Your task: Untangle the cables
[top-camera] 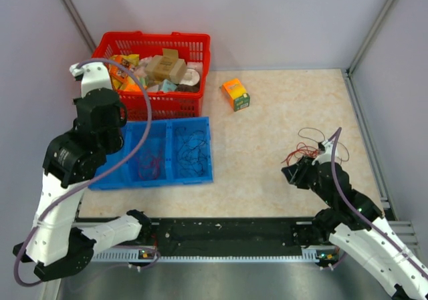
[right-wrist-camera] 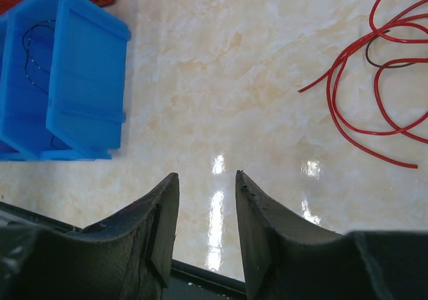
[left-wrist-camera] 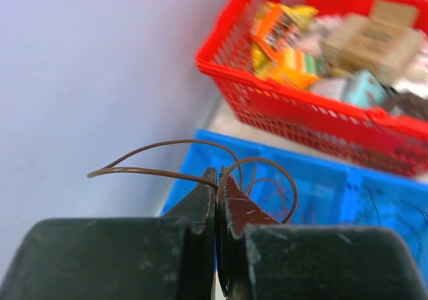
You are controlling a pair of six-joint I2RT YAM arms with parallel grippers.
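Pinching a brown wire [left-wrist-camera: 167, 173], the left tool [left-wrist-camera: 217, 180] is closed (right tool [right-wrist-camera: 207, 186] gapes empty).

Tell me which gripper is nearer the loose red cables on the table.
Right. The right gripper sits open just beside the red cables, not touching. The left gripper is across the table over the blue bin, shut on a brown wire.

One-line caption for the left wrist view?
Left tool shut on a brown wire above the blue bin, red basket behind.
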